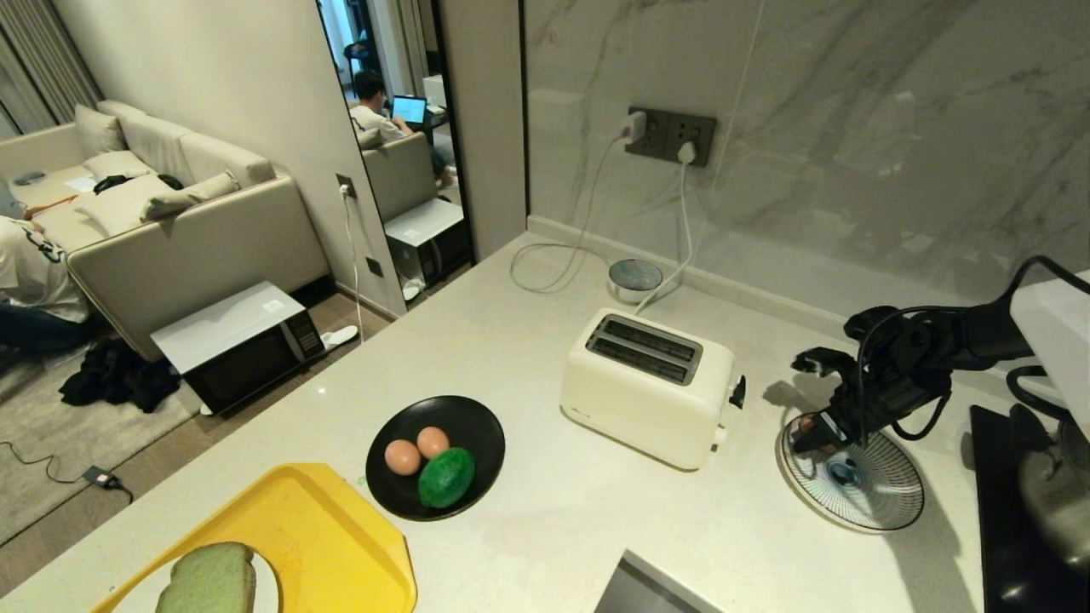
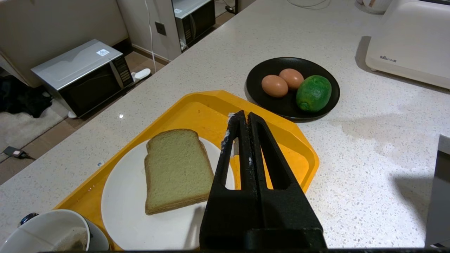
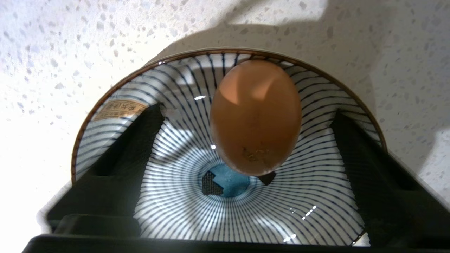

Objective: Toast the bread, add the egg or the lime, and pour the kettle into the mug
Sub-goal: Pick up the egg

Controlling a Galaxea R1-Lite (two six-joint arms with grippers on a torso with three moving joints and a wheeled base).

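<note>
Right gripper (image 3: 246, 116) hangs over the striped bowl (image 3: 116, 105) by the counter's right edge, fingers spread wide, clear of the egg (image 3: 256, 117) inside. Left gripper (image 2: 242, 119) sits closed over the tray (image 2: 197, 109), hiding part.

The bread (image 1: 207, 582) runs off the lower left edge; the right gripper (image 1: 809, 438) hides the striped bowl's (image 1: 877, 498) upper-left rim and nearly all its egg (image 1: 805, 423).

Toaster (image 2: 411, 38) logo, bowl (image 3: 88, 119) sticker — both illegible
</note>
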